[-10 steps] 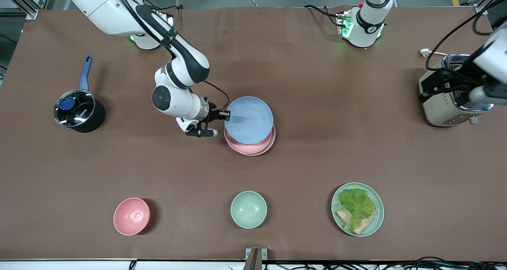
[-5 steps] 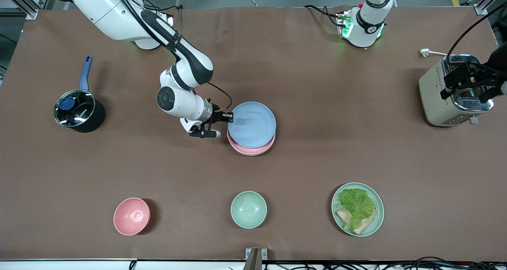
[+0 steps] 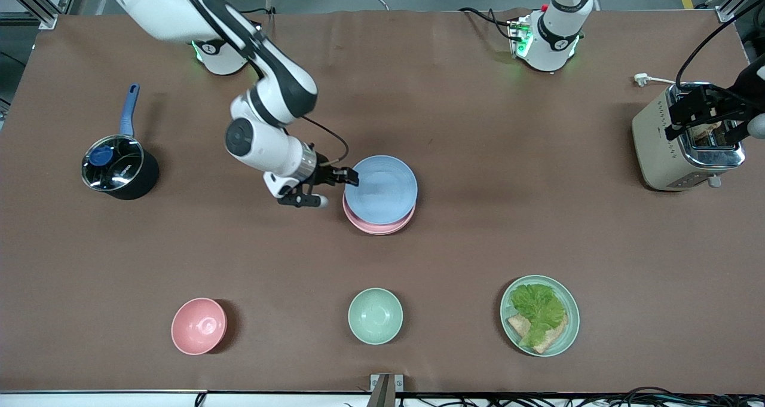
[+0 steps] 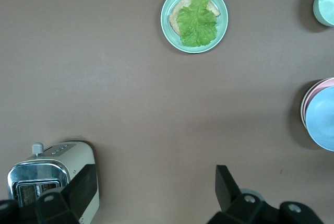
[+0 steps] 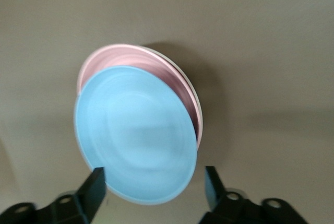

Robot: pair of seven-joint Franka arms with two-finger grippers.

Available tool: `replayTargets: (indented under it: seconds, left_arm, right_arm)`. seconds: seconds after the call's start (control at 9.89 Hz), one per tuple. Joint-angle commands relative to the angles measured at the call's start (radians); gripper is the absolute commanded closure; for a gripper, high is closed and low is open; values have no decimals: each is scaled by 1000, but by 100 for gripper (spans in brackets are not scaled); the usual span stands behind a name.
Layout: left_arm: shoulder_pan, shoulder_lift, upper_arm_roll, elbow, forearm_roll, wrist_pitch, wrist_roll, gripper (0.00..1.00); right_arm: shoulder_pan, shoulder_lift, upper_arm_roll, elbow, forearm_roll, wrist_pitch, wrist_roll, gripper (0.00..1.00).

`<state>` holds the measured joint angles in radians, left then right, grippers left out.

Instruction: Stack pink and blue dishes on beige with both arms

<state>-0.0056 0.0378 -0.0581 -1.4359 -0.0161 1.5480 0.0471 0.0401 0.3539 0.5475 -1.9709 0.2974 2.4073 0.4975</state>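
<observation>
- Sitting mid-table as one stack: blue plate (image 3: 381, 189) on top, pink plate (image 3: 378, 225) under it, beige plate (image 5: 194, 96) at the bottom, only a thin cream edge showing in the right wrist view.
- Hovering at the stack's rim toward the right arm's end: right gripper (image 3: 352, 178), fingers (image 5: 93, 188) spread wide on either side of the blue plate's edge, nothing clamped.
- Waiting over the toaster (image 3: 687, 141): left gripper (image 3: 705, 115), fingers parted, nothing held.
- Judging by looks: light, stiff matte plastic, probably not fragile, likely to slide on the plate below if nudged.
- Best gripped at the thin rim.
</observation>
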Motion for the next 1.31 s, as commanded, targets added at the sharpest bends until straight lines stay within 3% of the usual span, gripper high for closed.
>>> replayTargets:
  seconds: [0.0,0.1,0.3,0.61,0.71,0.91,1.21]
  left_arm:
    - [-11,33,3,26,21,-17,-3,0]
    - [-28,25,12,28,18,-17,-13,0]
    - [-80,-18,81,-6,-1,-32,-67,0]
    - [-88,-53,93,-34,-4,-49,-69,0]
    - [-80,-53,92,-29,-4,-55,-59,0]
    - [-65,-65,92,-34,-21,-74,-58,0]
    - [-63,-81,93,-47,-31,-75,-67,0]
  right_arm:
    - [-114,-244,-42,-17,-174,-233,32,0]
    - [-97,-300,-163,30,-251,-338,29,0]
    - [-82,-326,-373,198,-261,-506,-19,0]
    - [-82,-328,-581,378,-259,-712,-328,0]
    - [-82,-326,-627,450,-259,-788,-402,0]
    - [-85,-322,-638,567,-264,-928,-422,0]
    - [-88,-319,-636,564,-257,-947,-444,0]
